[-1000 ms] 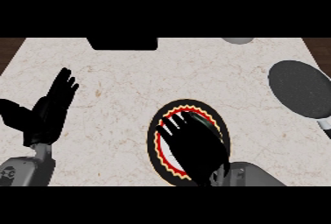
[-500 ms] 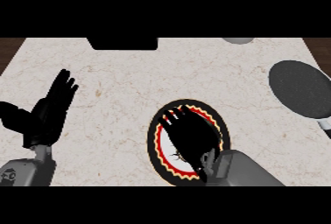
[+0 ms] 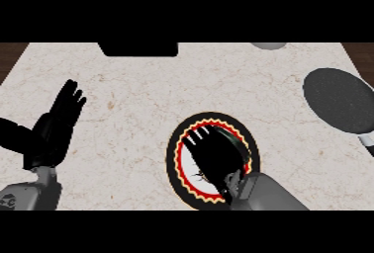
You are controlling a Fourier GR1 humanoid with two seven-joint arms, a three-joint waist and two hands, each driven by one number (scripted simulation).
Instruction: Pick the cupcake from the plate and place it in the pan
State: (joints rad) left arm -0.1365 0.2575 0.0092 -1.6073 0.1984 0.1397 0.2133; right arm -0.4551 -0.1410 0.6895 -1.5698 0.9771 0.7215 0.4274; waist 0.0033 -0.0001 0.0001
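Note:
A plate [image 3: 175,163] with a red, yellow and black zigzag rim lies on the counter just right of centre, near the front. My right hand [image 3: 217,153] hovers over it with its fingers [image 3: 196,139] straight and spread toward the upper left, hiding most of the plate's middle. Only a dark green edge of the cupcake [image 3: 199,174] peeks out by the hand's upper right side. The dark grey pan [image 3: 337,101] sits at the right edge, with its pale handle [image 3: 367,143] pointing toward me. At the left, my left hand [image 3: 53,129] rests open with its fingers up.
A black box-like object [image 3: 139,48] stands at the counter's back edge, left of centre. Part of a grey round object [image 3: 269,45] shows at the back right. Bare marble counter [image 3: 146,94] lies between the plate and the pan.
My right hand has drawn back toward me and lower over the plate, and the forearm now shows more in the lower right. The left hand has not moved.

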